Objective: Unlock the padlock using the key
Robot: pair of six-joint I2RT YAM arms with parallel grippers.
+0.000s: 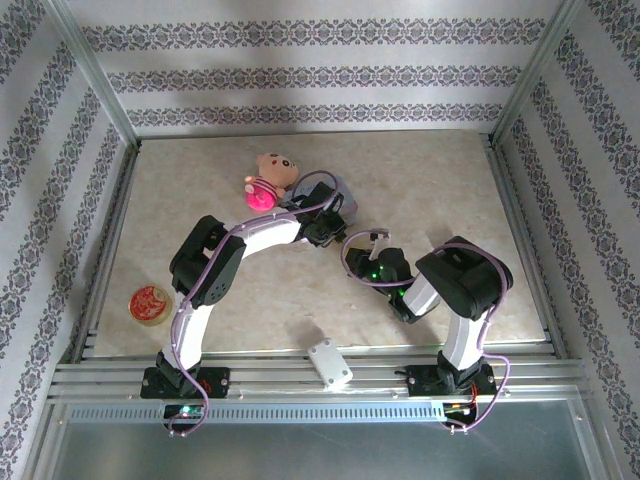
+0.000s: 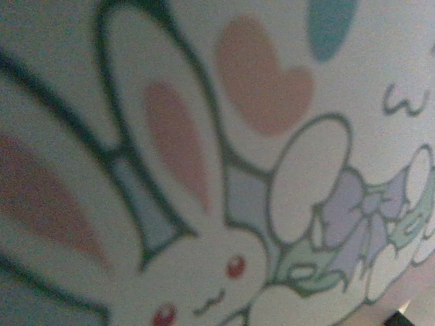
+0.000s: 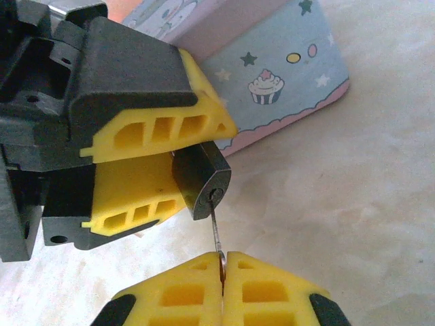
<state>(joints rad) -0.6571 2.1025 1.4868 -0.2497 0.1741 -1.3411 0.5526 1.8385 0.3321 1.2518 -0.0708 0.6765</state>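
Surface (image 1: 450,190): I have a pale marbled surface inside patterned walls, with metal rails along the 6 o'clock edge.
Left arm (image 1: 215,265): it arches from its base at 7 o'clock up towards the middle of the surface.
Right arm (image 1: 462,280): it folds from its base at 5 o'clock and reaches in towards 9 o'clock, meeting the left arm near the centre.
Light-blue tin (image 1: 338,192): it lies just past centre towards 12 o'clock. My left wrist camera is pressed up close to its blurred rabbit drawing (image 2: 285,170), and my right wrist view shows its cupcake side (image 3: 285,75).
Plush toy (image 1: 268,180): tan and pink, at 9 o'clock of the tin and right beside it.
Red patterned roll (image 1: 151,305): at 8 o'clock, near the left edge and well apart from the rest.
White box (image 1: 329,363): on the rails at 6 o'clock, between the two bases.
Left jaws: clamped on the padlock body, one yellow finger (image 3: 170,125) above it and one below.
Right jaws: closed, with the yellow pads (image 3: 265,295) pinching the key's head.
Padlock (image 3: 204,180): dark, held above the surface at 5 o'clock of the tin, keyhole facing the right jaws.
Key (image 3: 215,231): thin metal blade, with its tip in the keyhole.
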